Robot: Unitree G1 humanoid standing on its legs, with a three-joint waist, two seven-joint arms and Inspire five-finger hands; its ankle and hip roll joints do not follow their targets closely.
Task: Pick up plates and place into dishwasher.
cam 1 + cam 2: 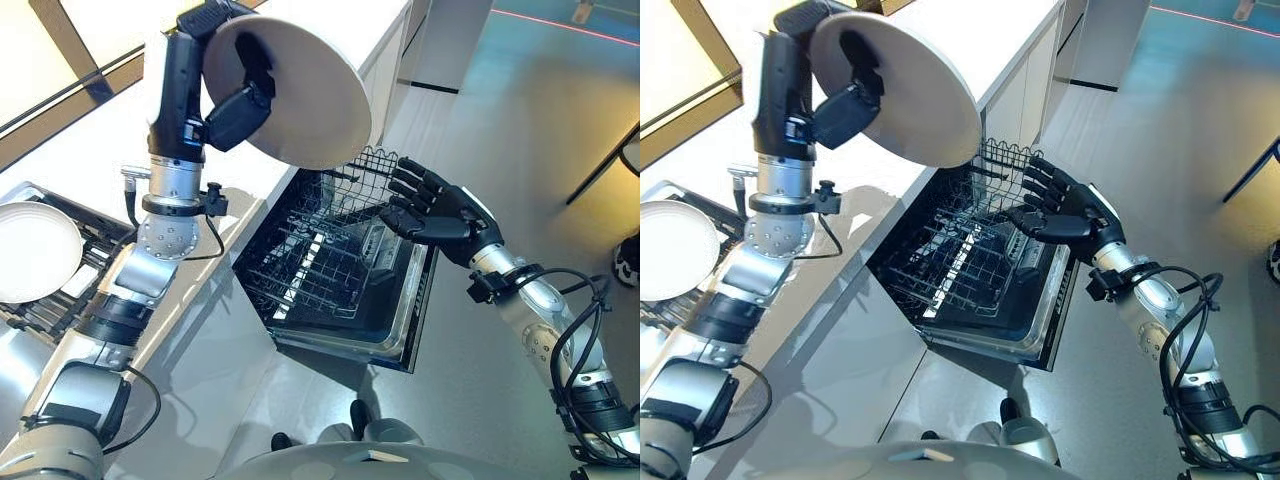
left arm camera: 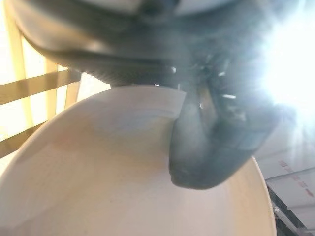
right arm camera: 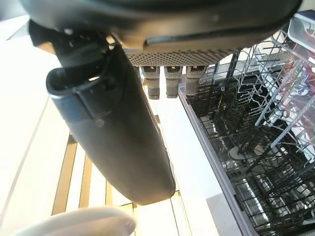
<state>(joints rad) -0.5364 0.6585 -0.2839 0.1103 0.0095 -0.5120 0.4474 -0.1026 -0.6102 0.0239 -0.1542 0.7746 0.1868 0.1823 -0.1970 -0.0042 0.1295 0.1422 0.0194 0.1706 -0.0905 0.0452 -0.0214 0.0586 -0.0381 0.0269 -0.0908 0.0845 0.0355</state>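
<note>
A long white bench [image 1: 110,130] ran along the left, its top pale and bare where visible. White cabinet fronts [image 1: 385,75] stood beneath its far end. At the near left end, a dark slatted drying rack [image 1: 75,285] lay on the bench. A wooden-framed window [image 1: 60,70] ran behind the bench. The floor [image 1: 500,130] was grey-blue, with a red line [image 1: 565,25] across its far part. A thin dark furniture leg [image 1: 600,165] slanted in at the right edge.
</note>
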